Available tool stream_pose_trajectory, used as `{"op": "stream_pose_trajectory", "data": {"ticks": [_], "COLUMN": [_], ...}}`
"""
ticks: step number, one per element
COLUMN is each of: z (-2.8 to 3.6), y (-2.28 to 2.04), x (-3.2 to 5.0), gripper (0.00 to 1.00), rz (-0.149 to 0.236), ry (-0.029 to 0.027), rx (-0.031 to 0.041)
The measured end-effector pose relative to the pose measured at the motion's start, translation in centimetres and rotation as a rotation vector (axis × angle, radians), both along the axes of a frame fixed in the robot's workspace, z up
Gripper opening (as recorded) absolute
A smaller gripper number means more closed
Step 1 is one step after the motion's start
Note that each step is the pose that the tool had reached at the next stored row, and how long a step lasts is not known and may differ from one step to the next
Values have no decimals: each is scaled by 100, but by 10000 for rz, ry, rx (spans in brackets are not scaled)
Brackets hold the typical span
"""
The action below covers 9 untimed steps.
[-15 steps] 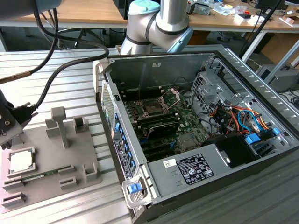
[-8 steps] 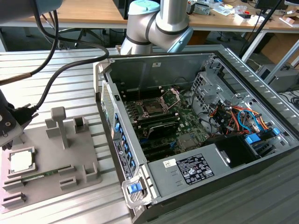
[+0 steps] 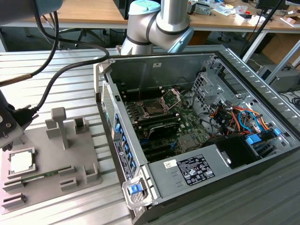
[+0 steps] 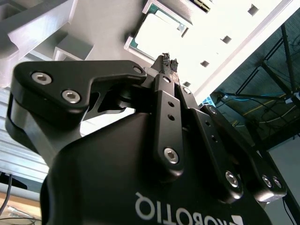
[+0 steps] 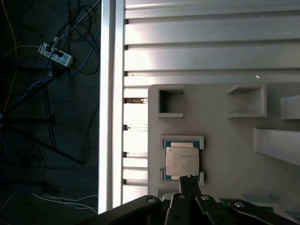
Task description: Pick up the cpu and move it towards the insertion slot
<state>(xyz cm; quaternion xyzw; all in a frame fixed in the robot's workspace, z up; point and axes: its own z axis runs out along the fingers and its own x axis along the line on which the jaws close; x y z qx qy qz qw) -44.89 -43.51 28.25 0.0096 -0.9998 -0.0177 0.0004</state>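
cpu (image 5: 183,161) flat in grey tray (image 5: 229,154) recess, just ahead of the tool (image 5: 189,179); tool pressed together; insertion slot (image 3: 153,108) well apart, inside the open computer case (image 3: 154,70).

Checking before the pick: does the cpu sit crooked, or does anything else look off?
Nothing stands out. The cpu lies flat and square in the recess of the grey tray; the insertion slot has its retaining plate open.

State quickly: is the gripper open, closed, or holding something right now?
Gripper: closed, holding nothing; its fingertips are beside the cpu, which lies in the grey tray.
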Motion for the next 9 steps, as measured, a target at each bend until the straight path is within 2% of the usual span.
{"op": "stream_pose_trajectory", "data": {"ticks": [9], "z": [-15], "y": [0], "x": [0], "gripper": [11], "rz": [0], "ry": [0], "rx": [0]}}
